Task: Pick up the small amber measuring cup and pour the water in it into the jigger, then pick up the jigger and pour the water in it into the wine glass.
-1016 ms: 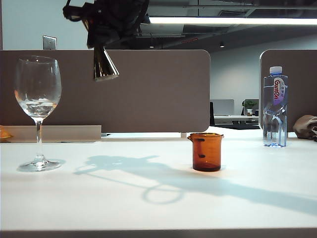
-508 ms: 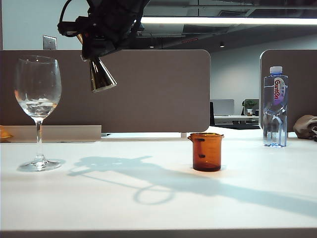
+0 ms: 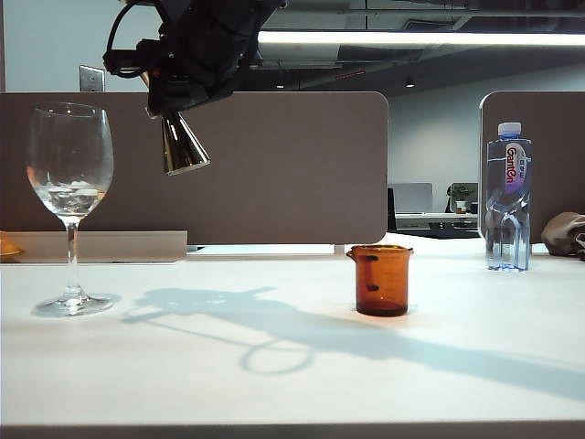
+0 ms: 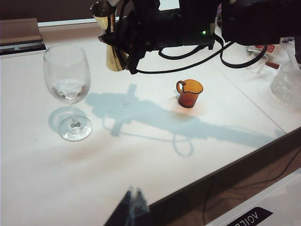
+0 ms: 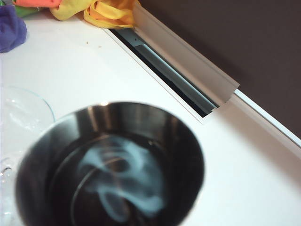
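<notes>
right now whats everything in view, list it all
wine glass: 1, clear, some water in bowl, table's left
jigger: 1, gold, held in the air right of the wine glass, near rim height
small amber measuring cup: 1, orange-brown, mid-table
bottle: 1, clear, white cap, far right
table: 1, white
cloths: several, yellow, orange, purple, by the back edge
right gripper: 1, black, shut on the jigger
left gripper: 1, dark, up high, holding nothing

A white table carries the wine glass, the small amber measuring cup and a water bottle
</notes>
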Action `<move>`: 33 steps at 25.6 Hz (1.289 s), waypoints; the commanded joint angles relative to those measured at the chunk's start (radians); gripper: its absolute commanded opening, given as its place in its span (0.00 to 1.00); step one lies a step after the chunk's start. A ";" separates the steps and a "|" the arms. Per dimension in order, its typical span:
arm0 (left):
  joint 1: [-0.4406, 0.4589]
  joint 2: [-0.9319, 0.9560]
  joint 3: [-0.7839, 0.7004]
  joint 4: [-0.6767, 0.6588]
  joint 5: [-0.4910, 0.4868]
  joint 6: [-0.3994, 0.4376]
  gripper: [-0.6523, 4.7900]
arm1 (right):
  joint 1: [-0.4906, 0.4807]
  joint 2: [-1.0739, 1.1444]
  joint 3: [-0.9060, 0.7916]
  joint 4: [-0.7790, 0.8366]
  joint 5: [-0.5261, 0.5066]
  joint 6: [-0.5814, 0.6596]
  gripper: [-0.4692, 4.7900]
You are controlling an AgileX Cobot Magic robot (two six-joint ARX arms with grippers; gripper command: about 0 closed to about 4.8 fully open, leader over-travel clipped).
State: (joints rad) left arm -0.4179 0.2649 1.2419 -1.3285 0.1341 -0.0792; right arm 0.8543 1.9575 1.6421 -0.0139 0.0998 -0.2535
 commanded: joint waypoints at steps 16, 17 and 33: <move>0.000 0.001 0.002 0.006 0.000 0.000 0.12 | 0.027 0.001 0.007 -0.124 0.038 -0.062 0.08; 0.000 0.001 0.002 0.006 0.000 0.000 0.12 | 0.027 0.001 0.007 -0.121 0.038 -0.062 0.08; 0.000 0.001 0.002 0.006 0.000 0.000 0.12 | 0.027 -0.002 0.007 0.082 -0.051 0.076 0.08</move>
State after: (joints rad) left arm -0.4179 0.2649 1.2419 -1.3285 0.1341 -0.0795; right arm 0.8803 1.9659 1.6421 0.0074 0.0566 -0.2104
